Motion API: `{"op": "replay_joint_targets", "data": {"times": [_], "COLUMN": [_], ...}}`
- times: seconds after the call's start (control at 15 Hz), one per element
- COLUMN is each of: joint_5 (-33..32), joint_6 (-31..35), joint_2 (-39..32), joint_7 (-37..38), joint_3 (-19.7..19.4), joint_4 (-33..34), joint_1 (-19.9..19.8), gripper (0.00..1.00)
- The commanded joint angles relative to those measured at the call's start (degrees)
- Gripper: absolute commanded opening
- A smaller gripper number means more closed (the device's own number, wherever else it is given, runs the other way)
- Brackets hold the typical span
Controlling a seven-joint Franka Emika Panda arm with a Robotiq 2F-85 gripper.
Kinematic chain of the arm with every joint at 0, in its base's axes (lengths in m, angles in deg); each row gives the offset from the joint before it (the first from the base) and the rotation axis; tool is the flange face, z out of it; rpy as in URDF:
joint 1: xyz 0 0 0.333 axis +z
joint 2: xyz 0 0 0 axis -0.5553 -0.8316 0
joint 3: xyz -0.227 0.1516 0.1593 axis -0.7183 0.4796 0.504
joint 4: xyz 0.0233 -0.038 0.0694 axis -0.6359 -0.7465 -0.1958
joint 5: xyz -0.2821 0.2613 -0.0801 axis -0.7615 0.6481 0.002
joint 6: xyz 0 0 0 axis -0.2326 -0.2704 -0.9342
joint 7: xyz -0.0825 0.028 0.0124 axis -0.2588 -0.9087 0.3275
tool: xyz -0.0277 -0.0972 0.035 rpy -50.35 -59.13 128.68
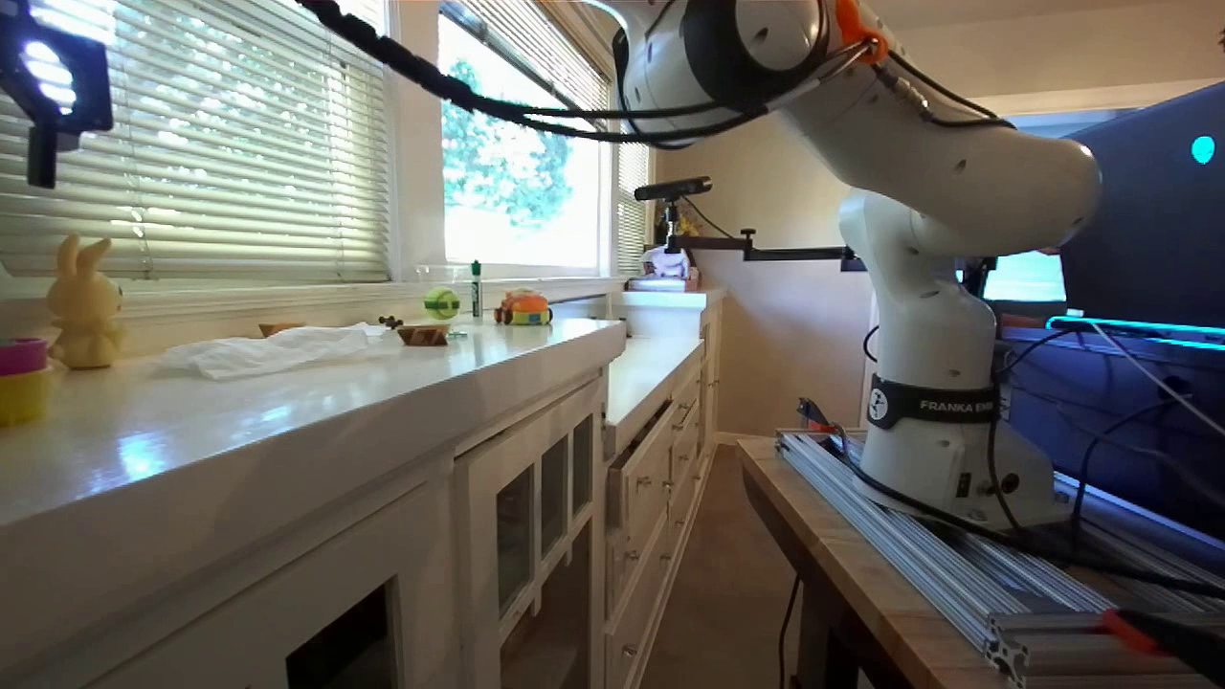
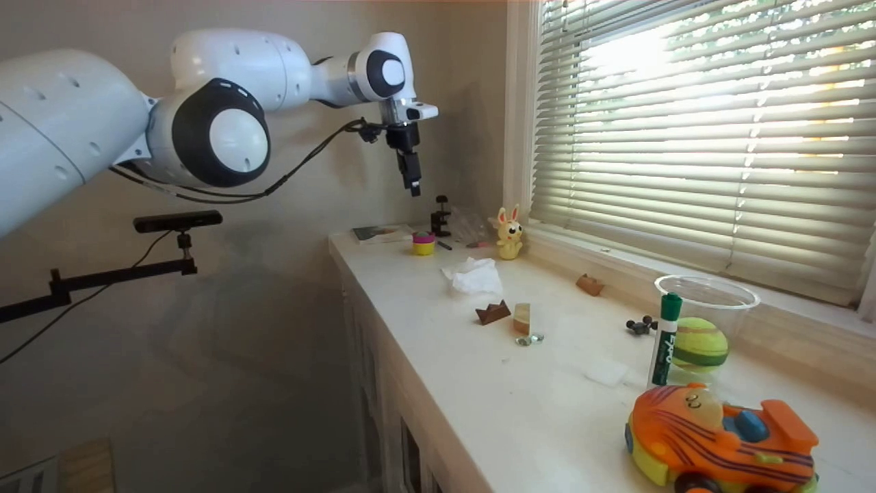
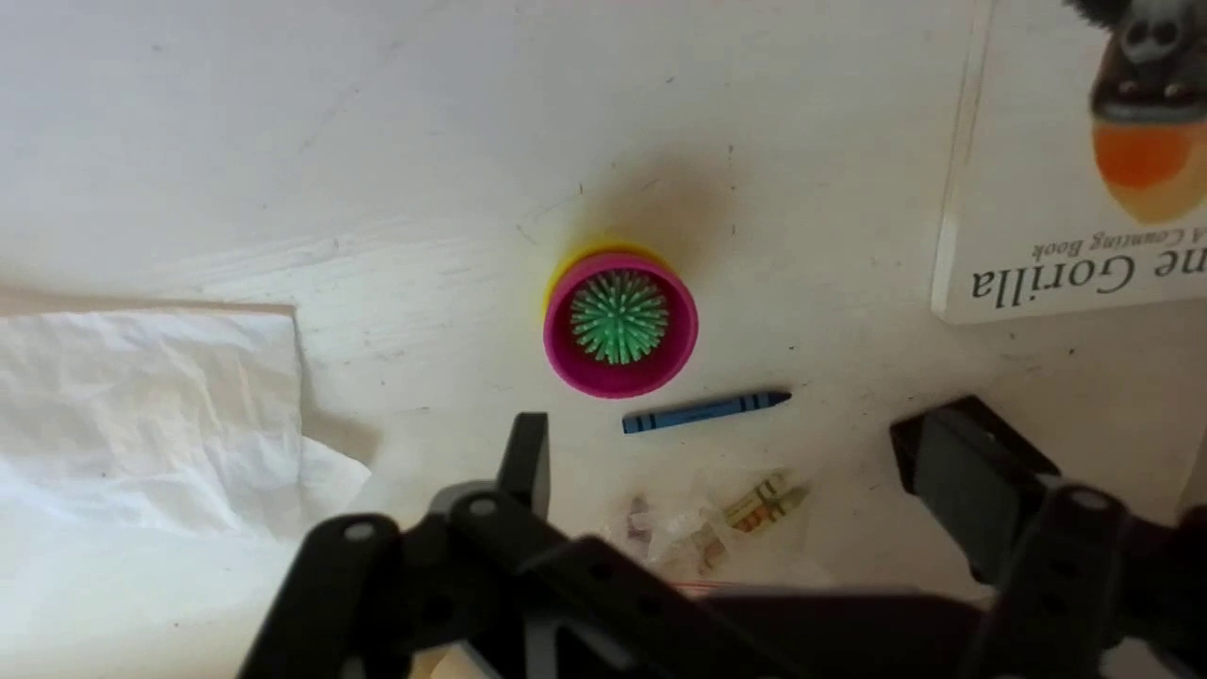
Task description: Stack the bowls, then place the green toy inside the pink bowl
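In the wrist view the pink bowl (image 3: 613,380) sits stacked on the yellow bowl (image 3: 603,244), whose rim peeks out on one side. Spiky and round, the green toy (image 3: 620,318) rests inside the pink bowl. Both exterior views show the stack upright on the counter, pink bowl (image 2: 423,239) over yellow bowl (image 2: 423,250). My gripper (image 3: 750,462) is open, its fingers wide apart with nothing held between them. In an exterior view the gripper (image 2: 414,190) hangs well above the stack, touching nothing; in another exterior view it is out of frame.
Near the stack lie a blue crayon (image 3: 707,412), a clear bag of crayons (image 3: 754,505), a book (image 3: 1066,273), white tissue (image 3: 151,405) and a black clamp (image 2: 440,216). A rabbit figure (image 2: 509,236) stands by the window. Farther along are a clear cup (image 2: 708,291) and toy car (image 2: 718,438).
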Motion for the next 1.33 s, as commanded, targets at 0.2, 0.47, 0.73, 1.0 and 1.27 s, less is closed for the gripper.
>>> {"op": "replay_joint_targets", "data": {"times": [0.2,0.47,0.73,1.0,1.27], "joint_5": [-0.65,-0.73,-1.16,-0.49,0.67], "joint_6": [0.13,0.12,-3.75,-9.39,-16.23], "joint_2": [0.55,0.54,3.03,5.72,7.46], "joint_7": [4.49,4.86,7.72,18.63,31.16], "joint_3": [-1.67,-1.96,-2.44,-2.58,-1.67], "joint_4": [-0.44,-0.41,-0.64,-0.58,-1.00], "joint_1": [0.90,0.95,2.51,3.78,4.23], "gripper": [1.00,1.00,1.00,1.00,1.00]}}
